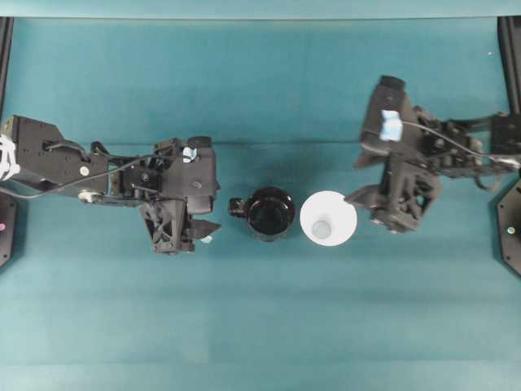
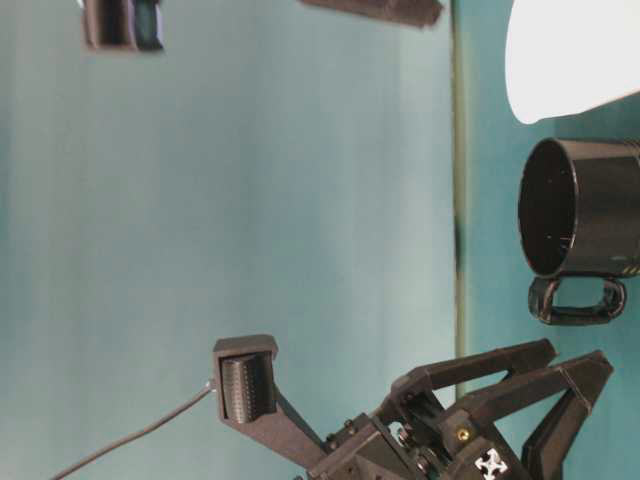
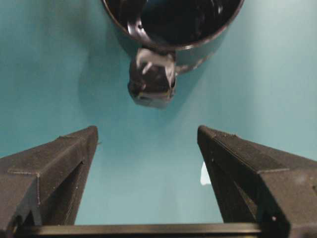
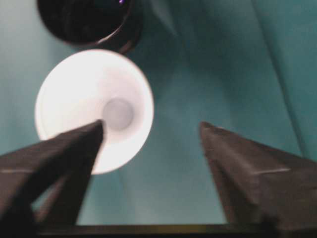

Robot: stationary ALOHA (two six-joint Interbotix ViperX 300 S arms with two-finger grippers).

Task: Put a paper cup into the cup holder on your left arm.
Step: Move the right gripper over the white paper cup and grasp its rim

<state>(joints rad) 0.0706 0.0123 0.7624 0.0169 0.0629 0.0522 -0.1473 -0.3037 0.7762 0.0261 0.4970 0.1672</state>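
The paper cup [image 1: 328, 217] stands upright on the teal counter [image 1: 260, 326], a smooth matte white cone with a wide round rim narrowing to a small flat base seen through its mouth. It sits just ahead of the right claw [image 1: 368, 205], whose angular black jaws stand released and wide apart; in the right wrist view one dark wedge-shaped finger [image 4: 59, 153] overlaps the cup's rim while the other stands off to the side over bare counter, so whether the finger touches the cup cannot be told.

Just beside the cup, between the two claws, is the cup holder [image 1: 269, 213]: a glossy black cylinder, open at the top, with a small looped handle [image 3: 151, 82] pointing toward the left claw [image 1: 205, 230]. Cup and holder stand side by side, nearly touching, the cup outside the holder.

The left claw is also released, its two matte black fingers [image 3: 54, 168] with fine ribbed faces spread wide and holding nothing. The holder's handle lies straight ahead of the gap between them, a little apart from the tips.
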